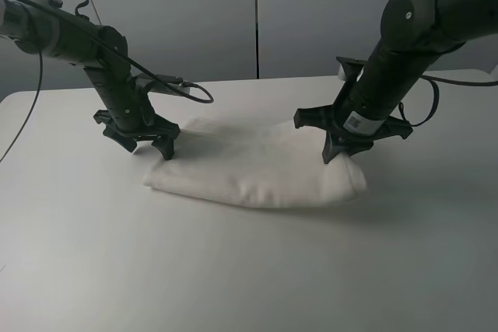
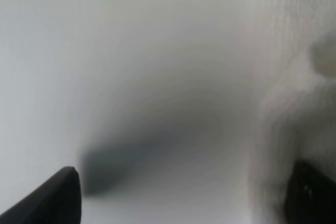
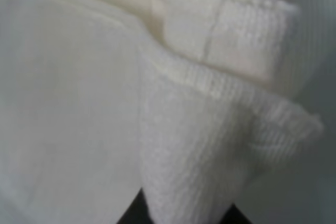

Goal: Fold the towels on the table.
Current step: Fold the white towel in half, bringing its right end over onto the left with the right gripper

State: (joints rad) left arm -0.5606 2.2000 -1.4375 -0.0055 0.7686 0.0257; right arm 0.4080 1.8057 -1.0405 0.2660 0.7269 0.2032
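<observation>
The off-white towel lies folded in a thick oblong on the white table. My left gripper stands at the towel's far left corner with its jaws wide open. In the left wrist view one fingertip is over bare table and the other is over the towel's edge. My right gripper is holding the towel's right end up off the table. In the right wrist view it is shut on a bunched corner of the towel, whose woven band shows behind.
The table's far edge runs along a grey wall. A black cable loops from the left arm over the table behind the towel.
</observation>
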